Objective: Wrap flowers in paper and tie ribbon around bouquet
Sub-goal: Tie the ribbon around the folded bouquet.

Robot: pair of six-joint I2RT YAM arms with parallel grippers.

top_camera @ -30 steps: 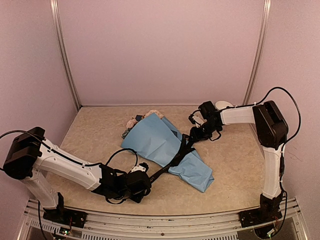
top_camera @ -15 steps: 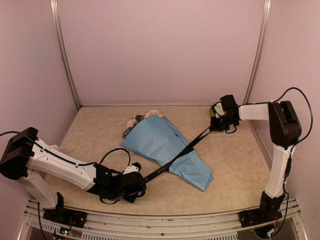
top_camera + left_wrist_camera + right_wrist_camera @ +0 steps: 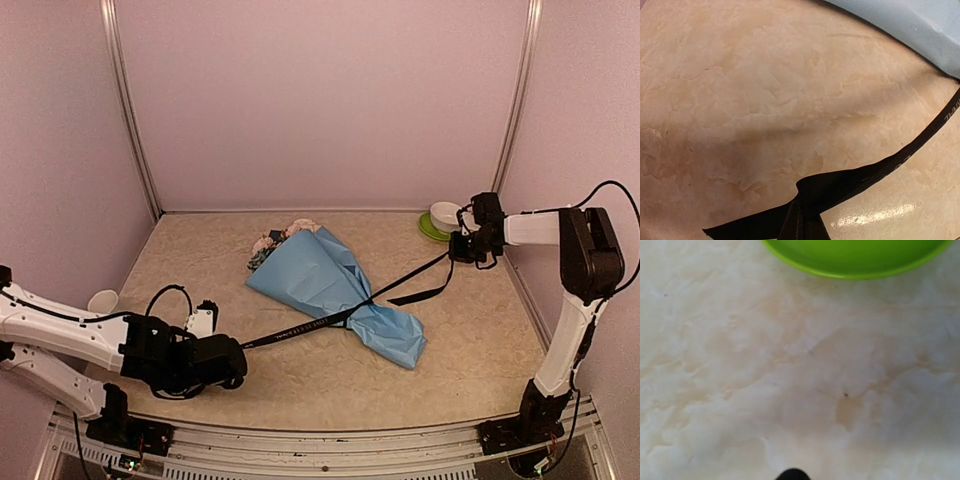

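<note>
top view: bouquet lies mid-surface; ribbon runs taut across its narrow end, with left end effector and right end effector each clenched on it. left wrist: ribbon over surface, paper upper right. right wrist: green plate at top.

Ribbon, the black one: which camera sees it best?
The top external view: the whole ribbon shows, running from the left gripper across the bouquet to the right gripper. The left wrist view shows only a short close-up piece; the right wrist view just a dark speck, unclear.
</note>
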